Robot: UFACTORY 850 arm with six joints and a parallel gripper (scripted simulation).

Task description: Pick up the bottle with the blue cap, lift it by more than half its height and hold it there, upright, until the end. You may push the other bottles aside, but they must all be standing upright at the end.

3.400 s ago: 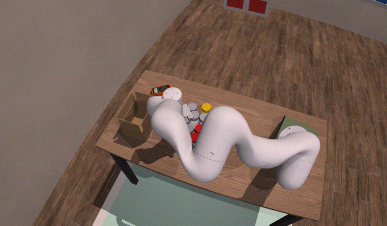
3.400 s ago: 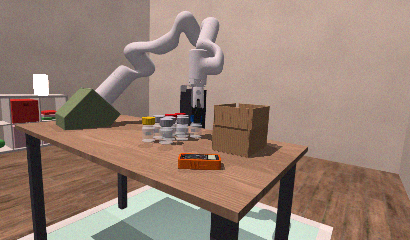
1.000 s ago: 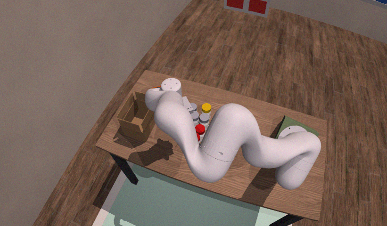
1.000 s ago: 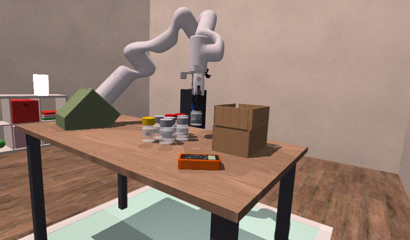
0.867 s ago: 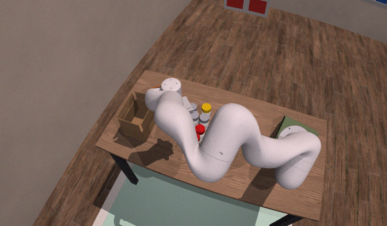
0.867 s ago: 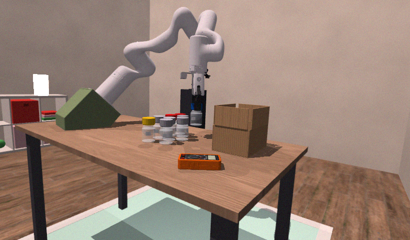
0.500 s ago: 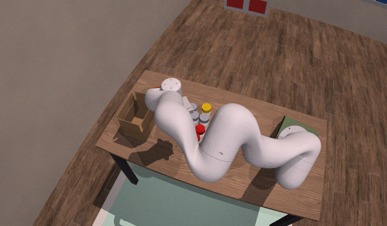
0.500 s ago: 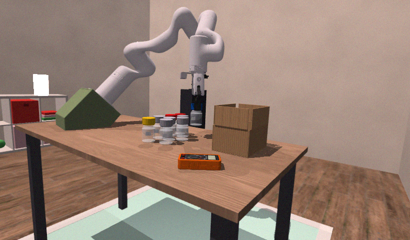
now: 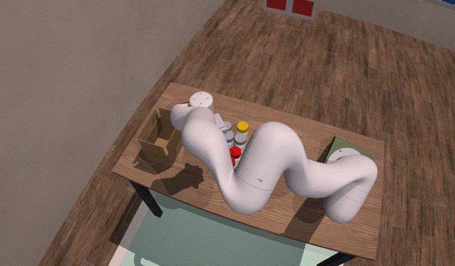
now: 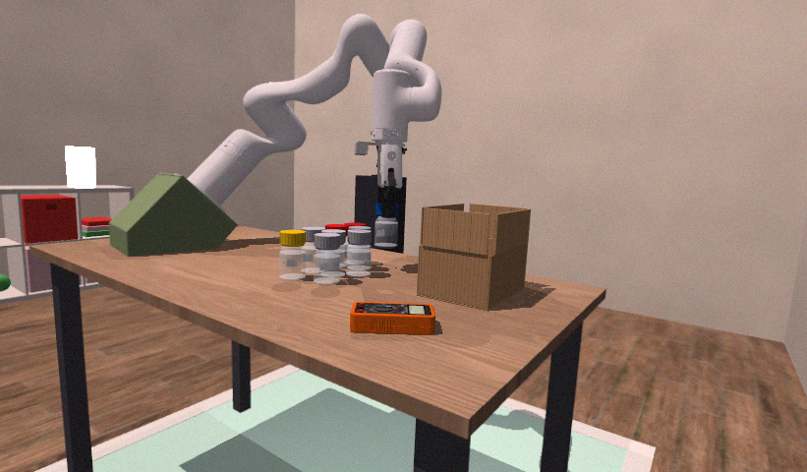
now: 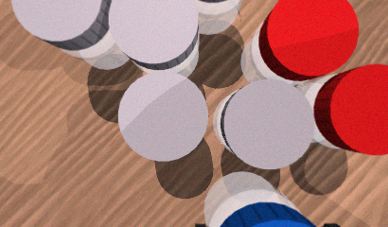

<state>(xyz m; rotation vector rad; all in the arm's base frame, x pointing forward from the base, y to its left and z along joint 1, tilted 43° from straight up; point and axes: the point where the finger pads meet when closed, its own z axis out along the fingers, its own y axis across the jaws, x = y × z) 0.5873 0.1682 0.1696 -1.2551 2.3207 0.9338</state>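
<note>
My gripper (image 10: 389, 202) is shut on the blue cap of a clear bottle (image 10: 386, 227) and holds it upright above the table, its base higher than the bases of the other bottles. In the wrist view the blue cap (image 11: 268, 217) sits at the bottom edge between my fingers. The other bottles stand upright in a cluster below: several with grey caps (image 11: 163, 115), two with red caps (image 11: 312, 35) and one with a yellow cap (image 10: 292, 238). In the top view the arm hides the held bottle.
An open cardboard box (image 10: 473, 252) stands right of the held bottle. An orange multimeter (image 10: 392, 317) lies near the front edge. A green house-shaped block (image 10: 170, 216) sits at the table's far left by the arm's base.
</note>
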